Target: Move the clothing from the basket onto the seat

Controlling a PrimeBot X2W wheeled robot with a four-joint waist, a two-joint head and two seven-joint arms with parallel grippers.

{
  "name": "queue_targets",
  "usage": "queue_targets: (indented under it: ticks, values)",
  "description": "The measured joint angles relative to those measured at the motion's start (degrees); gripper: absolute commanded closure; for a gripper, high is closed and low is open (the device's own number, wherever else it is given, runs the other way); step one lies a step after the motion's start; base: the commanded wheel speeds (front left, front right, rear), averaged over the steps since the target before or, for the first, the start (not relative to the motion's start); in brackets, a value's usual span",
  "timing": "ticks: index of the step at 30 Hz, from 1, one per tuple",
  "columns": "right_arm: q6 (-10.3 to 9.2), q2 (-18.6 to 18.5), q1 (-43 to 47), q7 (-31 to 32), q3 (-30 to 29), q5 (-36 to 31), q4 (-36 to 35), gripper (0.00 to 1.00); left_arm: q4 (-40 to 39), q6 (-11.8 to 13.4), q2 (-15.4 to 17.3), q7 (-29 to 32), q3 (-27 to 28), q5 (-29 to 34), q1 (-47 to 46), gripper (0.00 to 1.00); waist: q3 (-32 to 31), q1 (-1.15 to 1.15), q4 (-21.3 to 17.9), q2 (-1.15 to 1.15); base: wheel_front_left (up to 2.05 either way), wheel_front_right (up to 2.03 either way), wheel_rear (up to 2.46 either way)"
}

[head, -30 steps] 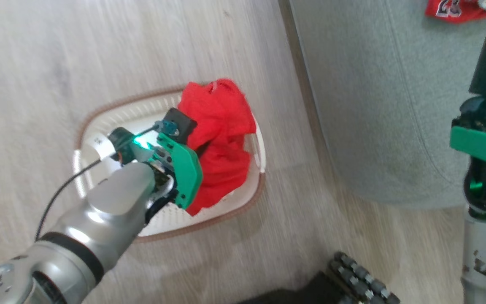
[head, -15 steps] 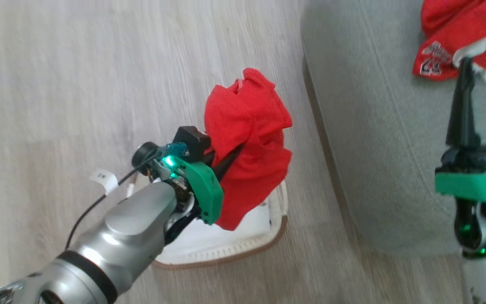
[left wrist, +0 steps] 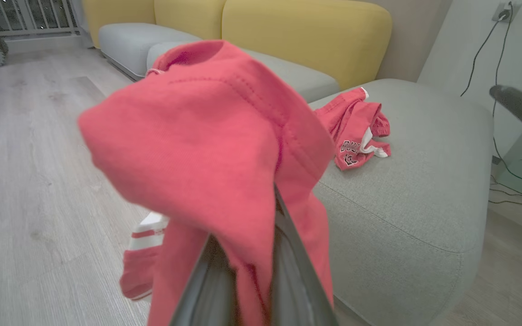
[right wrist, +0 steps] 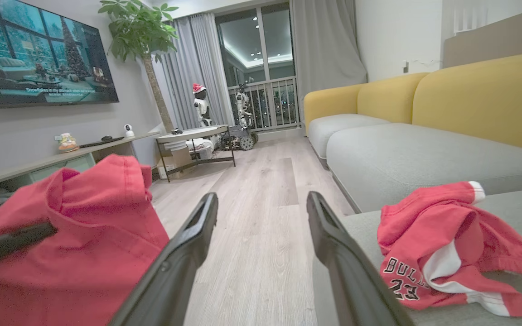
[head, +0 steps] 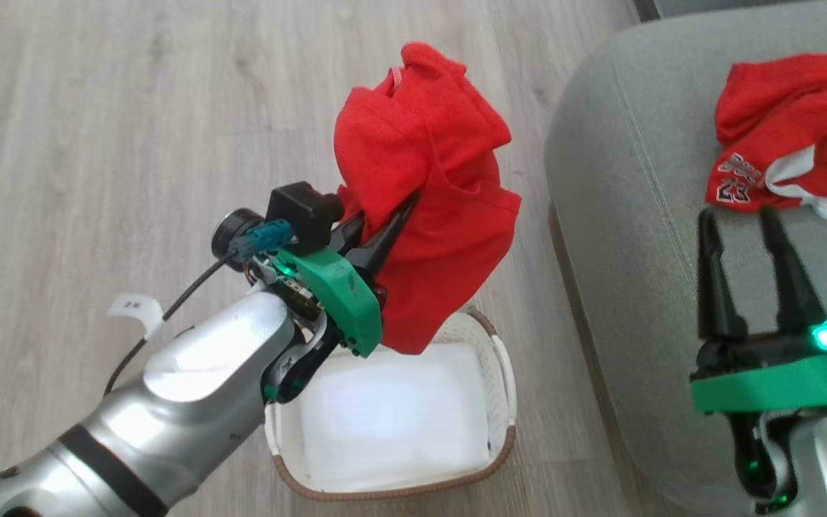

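My left gripper point(head: 403, 212) is shut on the plain red garment point(head: 421, 179), holding it bunched in the air above the far end of the cream basket point(head: 505, 373). The fabric is pinched between the fingers point(left wrist: 288, 271), and one of them shows to its tip. The garment point(right wrist: 75, 235) hangs left of my right gripper point(right wrist: 262, 197). The "BULLS 23" jersey point(head: 787, 165) lies crumpled on the grey-green seat point(head: 636, 251). My right gripper point(head: 736, 215) stands open over the seat's front part, just short of the jersey point(right wrist: 442, 253), with nothing between its fingers.
A flat white sheet point(head: 392, 416) lies in the bottom of the basket. Pale wood floor point(head: 97, 143) stretches to the left. A sofa with yellow backs point(left wrist: 306, 31) runs behind the seat point(left wrist: 415, 190). Cables point(left wrist: 483, 45) hang at the wall.
My left gripper has lifted the plain red garment up out of the basket. The head camera has shifted, bringing more of the jersey and my open right gripper into view.
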Motion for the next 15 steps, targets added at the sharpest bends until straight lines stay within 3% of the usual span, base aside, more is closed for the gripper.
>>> queue_targets:
  ticks: [15]
  values:
    - [0.0, -1.5, 1.2, 0.0, 6.1, 1.4, 1.5, 0.0, -10.5, 3.3, 2.6, 4.5, 0.4, 0.0, -2.9, 1.0, -2.7, 0.0, 2.3, 0.0, 0.0, 0.0, 0.0]
